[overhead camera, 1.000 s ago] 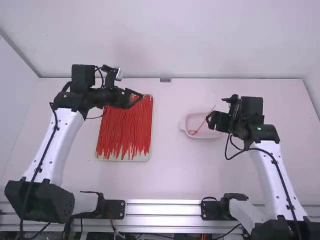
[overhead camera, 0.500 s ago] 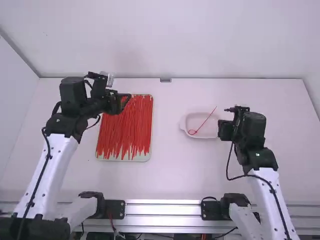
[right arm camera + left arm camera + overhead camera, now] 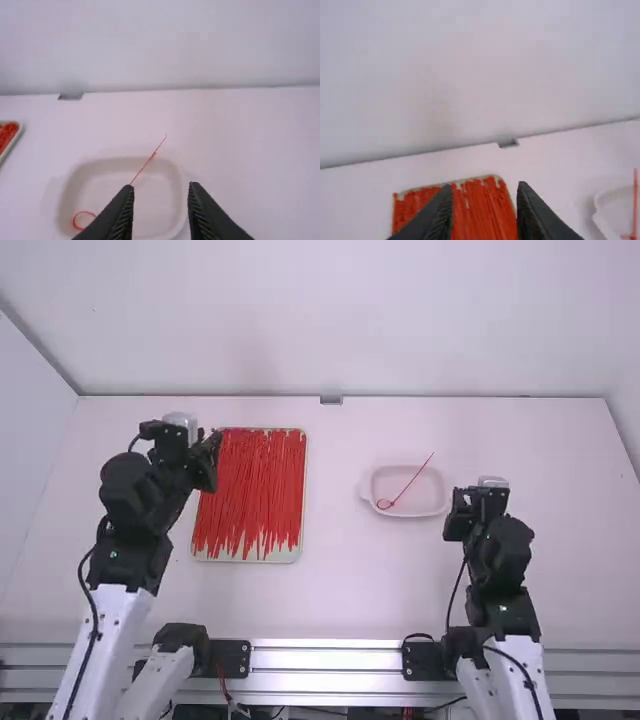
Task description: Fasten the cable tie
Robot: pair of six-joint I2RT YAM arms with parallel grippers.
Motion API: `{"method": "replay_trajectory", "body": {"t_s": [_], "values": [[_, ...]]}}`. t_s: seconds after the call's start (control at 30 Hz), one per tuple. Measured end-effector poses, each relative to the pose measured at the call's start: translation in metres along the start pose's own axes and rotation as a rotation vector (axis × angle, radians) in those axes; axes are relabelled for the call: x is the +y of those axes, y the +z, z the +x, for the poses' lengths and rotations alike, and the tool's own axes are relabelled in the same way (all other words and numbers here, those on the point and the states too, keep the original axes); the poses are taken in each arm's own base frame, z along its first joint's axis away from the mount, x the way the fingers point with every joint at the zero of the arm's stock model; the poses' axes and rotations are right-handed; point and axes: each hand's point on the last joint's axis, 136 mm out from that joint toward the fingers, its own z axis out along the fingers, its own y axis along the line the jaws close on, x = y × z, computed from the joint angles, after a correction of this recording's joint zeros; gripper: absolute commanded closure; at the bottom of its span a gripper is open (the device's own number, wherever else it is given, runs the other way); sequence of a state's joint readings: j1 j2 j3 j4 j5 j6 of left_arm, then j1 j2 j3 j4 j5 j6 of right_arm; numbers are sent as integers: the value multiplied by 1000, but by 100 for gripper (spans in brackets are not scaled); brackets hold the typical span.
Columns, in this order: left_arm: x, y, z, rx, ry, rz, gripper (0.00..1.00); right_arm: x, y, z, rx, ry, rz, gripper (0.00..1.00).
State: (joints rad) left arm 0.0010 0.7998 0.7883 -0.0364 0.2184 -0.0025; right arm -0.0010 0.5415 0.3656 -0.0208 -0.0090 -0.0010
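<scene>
A fastened red cable tie [image 3: 402,487] lies in the white dish [image 3: 434,503], its loop at the near left and its tail sticking out over the far right rim; the same cable tie [image 3: 142,169] and dish [image 3: 170,172] lie ahead in the right wrist view. My right gripper [image 3: 470,512] is drawn back near the dish's right side, open and empty, as its fingers [image 3: 122,212] show. Loose red cable ties [image 3: 252,492] fill a flat tray [image 3: 246,556]. My left gripper [image 3: 205,463] hovers at the tray's far left corner, open and empty, with its fingers [image 3: 436,212] apart over the ties [image 3: 482,210].
The white table [image 3: 340,580] is walled by white panels at the back and sides. A small grey clip [image 3: 331,399] sits at the back edge. Bare table lies between tray and dish and in front of both.
Both arms have pulled back toward their bases. The left gripper retreated from over the tray's far end to its left corner. The right gripper moved away from the tie, which still rests in the dish.
</scene>
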Motion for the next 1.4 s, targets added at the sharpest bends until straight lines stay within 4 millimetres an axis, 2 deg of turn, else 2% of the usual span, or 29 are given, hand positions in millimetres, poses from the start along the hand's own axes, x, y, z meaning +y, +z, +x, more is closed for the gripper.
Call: {"method": "replay_trajectory", "body": {"t_s": [0.17, 0.4, 0.67, 1.2, 1.4], "values": [[15, -19, 14, -41, 6, -110, 84, 0, -6, 20, -24, -2, 3, 86], [25, -39, 57, -32, 3, -194, 100, -1, -7, 60, -14, -1, 6, 99], [25, -51, 94, -38, 4, -205, 100, -1, -6, 87, -21, -3, 5, 100], [24, -57, 155, -40, 4, -206, 100, -1, -21, 50, -199, -4, 7, 100], [25, -55, 173, -35, 4, -214, 100, -1, -21, 48, -204, -8, 8, 100]]}}
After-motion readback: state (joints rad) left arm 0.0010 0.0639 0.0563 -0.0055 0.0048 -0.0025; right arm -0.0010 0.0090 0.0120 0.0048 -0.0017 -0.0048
